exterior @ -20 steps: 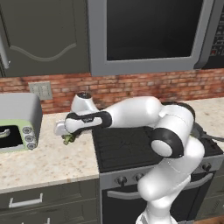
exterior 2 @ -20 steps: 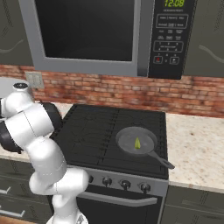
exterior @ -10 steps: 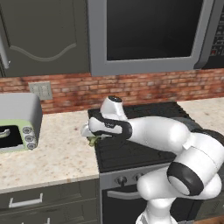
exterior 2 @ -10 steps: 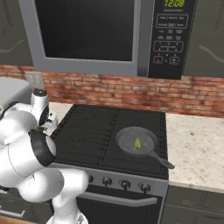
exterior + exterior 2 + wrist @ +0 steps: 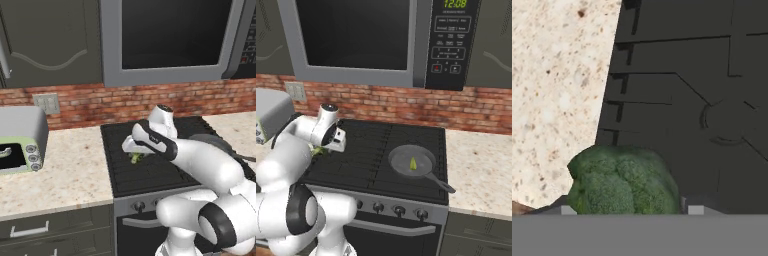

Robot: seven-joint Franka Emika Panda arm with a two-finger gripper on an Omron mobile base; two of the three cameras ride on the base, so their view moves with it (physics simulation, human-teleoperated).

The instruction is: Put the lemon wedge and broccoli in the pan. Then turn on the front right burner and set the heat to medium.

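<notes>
My gripper is shut on the broccoli, a small green floret, and hangs just above the left side of the black cooktop. The hand view has the broccoli between the two fingertips, above the cooktop's left edge. From the right base view, the gripper and broccoli are at the stove's left edge. The dark-grey pan sits on the front right burner. The yellow-green lemon wedge lies in the pan.
A speckled counter lies left of the stove, with a toaster oven on its far left. A microwave hangs above the cooktop. Knobs line the stove front. The pan handle points to the front right.
The arm has swung right from over the counter to above the stove's left side, carrying the broccoli with it. The pan and lemon wedge have not moved.
</notes>
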